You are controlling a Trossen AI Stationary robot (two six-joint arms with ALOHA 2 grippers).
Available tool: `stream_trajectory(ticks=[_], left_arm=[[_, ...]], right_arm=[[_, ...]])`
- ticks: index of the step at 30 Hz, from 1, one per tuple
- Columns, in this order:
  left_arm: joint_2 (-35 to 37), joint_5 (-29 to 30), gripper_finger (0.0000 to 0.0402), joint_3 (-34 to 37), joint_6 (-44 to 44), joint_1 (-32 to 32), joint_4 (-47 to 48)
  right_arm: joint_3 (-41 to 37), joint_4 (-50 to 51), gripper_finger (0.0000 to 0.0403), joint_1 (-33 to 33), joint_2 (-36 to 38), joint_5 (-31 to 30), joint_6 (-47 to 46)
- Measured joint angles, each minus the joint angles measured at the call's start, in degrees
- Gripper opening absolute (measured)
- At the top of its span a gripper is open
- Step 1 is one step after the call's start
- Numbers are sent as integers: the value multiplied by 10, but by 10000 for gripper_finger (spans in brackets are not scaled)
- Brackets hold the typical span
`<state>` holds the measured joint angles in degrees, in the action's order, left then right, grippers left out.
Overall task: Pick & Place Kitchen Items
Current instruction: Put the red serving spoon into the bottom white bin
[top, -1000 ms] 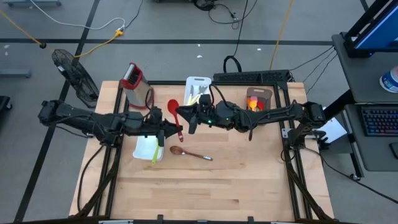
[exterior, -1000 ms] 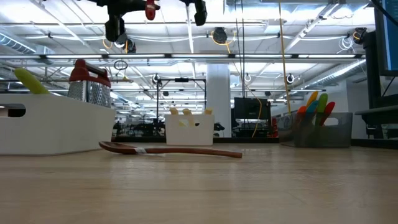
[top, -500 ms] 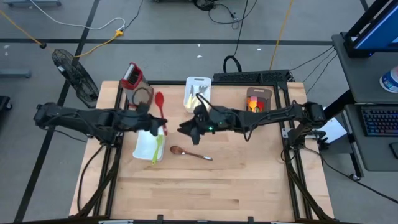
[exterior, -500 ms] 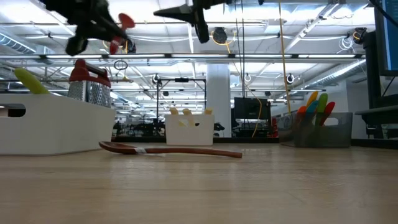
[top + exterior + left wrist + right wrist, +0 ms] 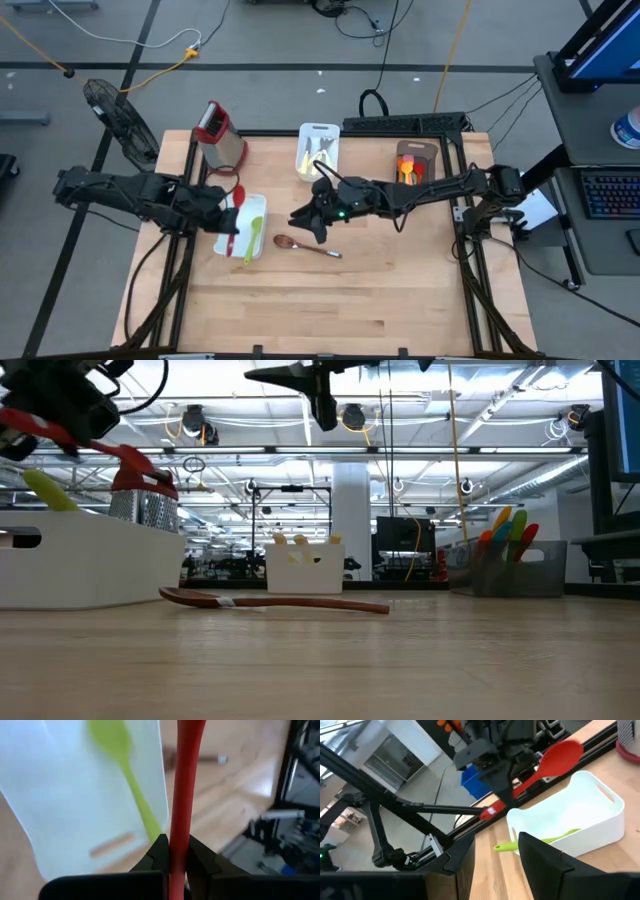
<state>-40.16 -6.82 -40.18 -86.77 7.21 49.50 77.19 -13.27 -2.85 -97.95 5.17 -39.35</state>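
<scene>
Red spoon now over white tray, in left pincer

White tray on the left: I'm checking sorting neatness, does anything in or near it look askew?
The green spoon lies in the white tray with its handle poking over the rim; a brown spoon lies loose on the table beside it.

Pale wooden plank surface on a grey concrete floor, black round fan at ten o'clock, yellow cable across the floor, dark desk with black keyboard at three o'clock, ceiling strip lights overhead
</scene>
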Motion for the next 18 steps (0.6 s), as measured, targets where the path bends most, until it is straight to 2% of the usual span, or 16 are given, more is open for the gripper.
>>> stream_trajectory(ticks=[4,11,14,18], left_arm=[[-9,-71,23,0,-46,0,3],[-72,-151,23,0,-83,-6,5],[-104,-175,23,0,-75,-22,5],[-139,-186,23,0,-56,-52,5]], right_arm=[[0,-2,143,2,0,24,0],[0,-2,145,1,0,67,11],[0,-5,145,1,0,87,31],[0,-16,143,1,0,146,89]])
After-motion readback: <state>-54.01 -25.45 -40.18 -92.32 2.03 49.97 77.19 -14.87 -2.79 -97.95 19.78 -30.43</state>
